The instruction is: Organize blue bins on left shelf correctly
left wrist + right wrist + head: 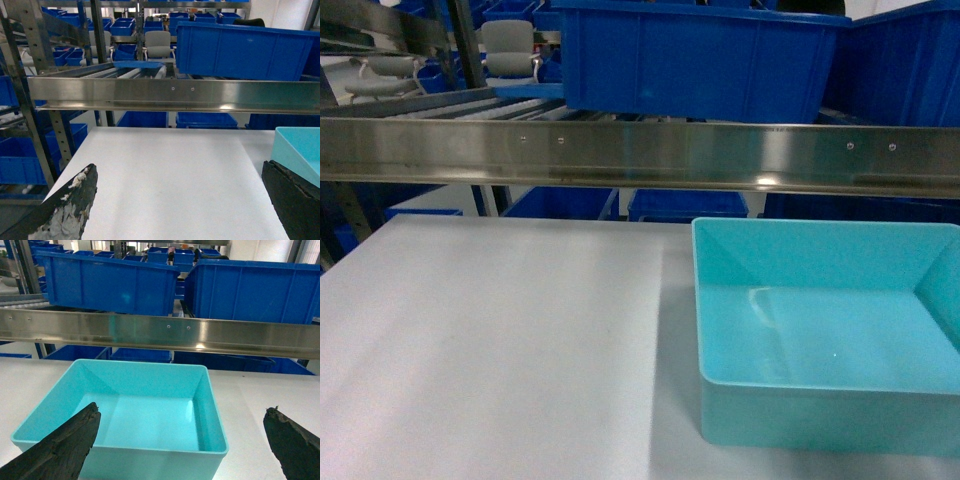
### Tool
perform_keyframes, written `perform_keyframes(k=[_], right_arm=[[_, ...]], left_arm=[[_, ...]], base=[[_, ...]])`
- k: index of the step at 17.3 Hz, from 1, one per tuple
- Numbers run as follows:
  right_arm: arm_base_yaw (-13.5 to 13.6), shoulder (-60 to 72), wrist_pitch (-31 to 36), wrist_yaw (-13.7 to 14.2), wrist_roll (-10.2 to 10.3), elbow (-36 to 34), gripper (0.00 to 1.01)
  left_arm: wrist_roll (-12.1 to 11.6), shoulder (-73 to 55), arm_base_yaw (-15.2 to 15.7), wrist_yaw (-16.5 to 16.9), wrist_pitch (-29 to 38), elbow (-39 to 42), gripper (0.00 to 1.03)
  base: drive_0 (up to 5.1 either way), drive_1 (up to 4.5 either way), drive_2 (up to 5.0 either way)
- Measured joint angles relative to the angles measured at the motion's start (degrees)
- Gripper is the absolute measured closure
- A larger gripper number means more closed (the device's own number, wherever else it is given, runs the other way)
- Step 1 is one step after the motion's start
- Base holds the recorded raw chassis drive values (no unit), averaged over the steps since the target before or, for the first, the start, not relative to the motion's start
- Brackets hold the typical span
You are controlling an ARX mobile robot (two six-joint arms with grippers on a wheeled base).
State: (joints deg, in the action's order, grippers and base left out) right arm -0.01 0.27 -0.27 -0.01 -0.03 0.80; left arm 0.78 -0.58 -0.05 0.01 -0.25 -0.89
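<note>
Head view: smooth turquoise tub (830, 330) on matte table (490, 340); both pincers (180, 210) (182, 445) gape.

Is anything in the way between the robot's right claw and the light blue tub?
Nothing visible. The right gripper is open, its fingers apart and held higher than the pale turquoise plastic tub, which sits empty on the white table just ahead.
</note>
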Motion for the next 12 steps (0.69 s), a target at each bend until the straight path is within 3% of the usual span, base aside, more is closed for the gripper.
perform_keyframes(k=[12], right_arm=[[0.0, 0.0, 0.0, 0.0, 0.0, 0.0, 0.03]], left_arm=[[0.0, 0.0, 0.0, 0.0, 0.0, 0.0, 0.05]], base=[[0.0, 0.0, 0.0]])
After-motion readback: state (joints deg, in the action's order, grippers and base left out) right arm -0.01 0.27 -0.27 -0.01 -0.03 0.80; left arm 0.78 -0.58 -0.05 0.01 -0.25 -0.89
